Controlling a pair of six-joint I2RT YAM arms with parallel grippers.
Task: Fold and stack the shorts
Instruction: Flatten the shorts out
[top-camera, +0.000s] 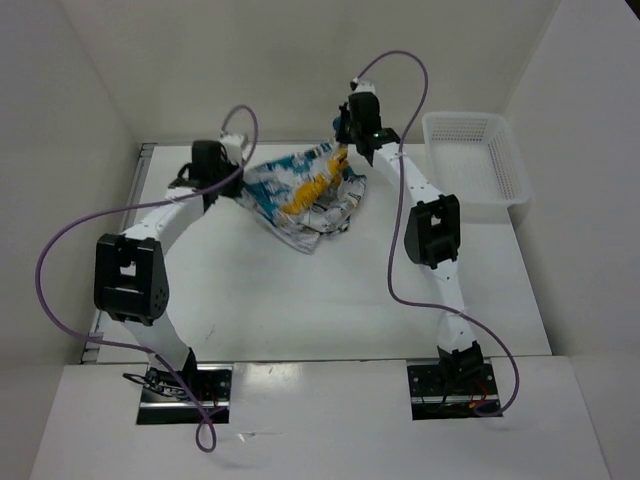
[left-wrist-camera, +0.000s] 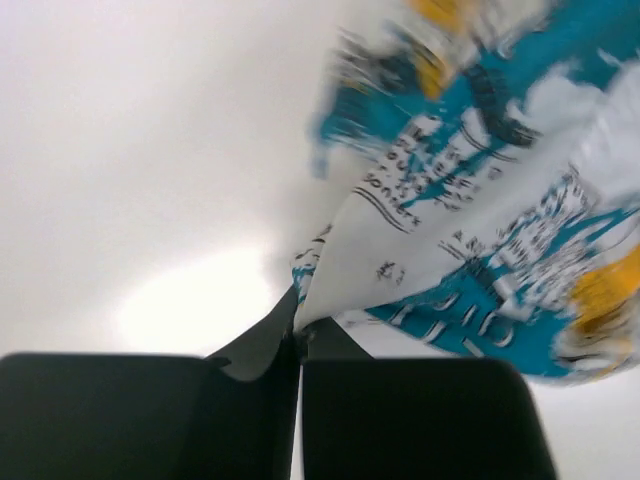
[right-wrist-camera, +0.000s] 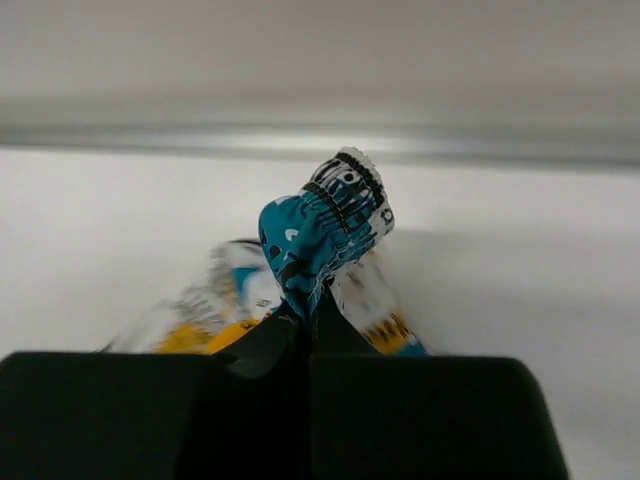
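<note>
On the left, the left tool (left-wrist-camera: 298, 338) is pinched tight on one edge of the soft white shorts with teal, yellow and black patches and lettering (top-camera: 300, 195). The shorts hang in a crumpled bunch between the two arms, over the far side of the white tabletop (top-camera: 300, 300). Their low part seems to rest on it. On the right, the right tool (right-wrist-camera: 305, 318) is clamped on a gathered bit of the shorts, maybe the waistband. Further right, a white plastic mesh basket (top-camera: 470, 150) sits well apart from the cloth. I think this is the spreading-out step, and no fold is made yet. Next, the two tools need to pull apart gently and lay the cloth down flat.
</note>
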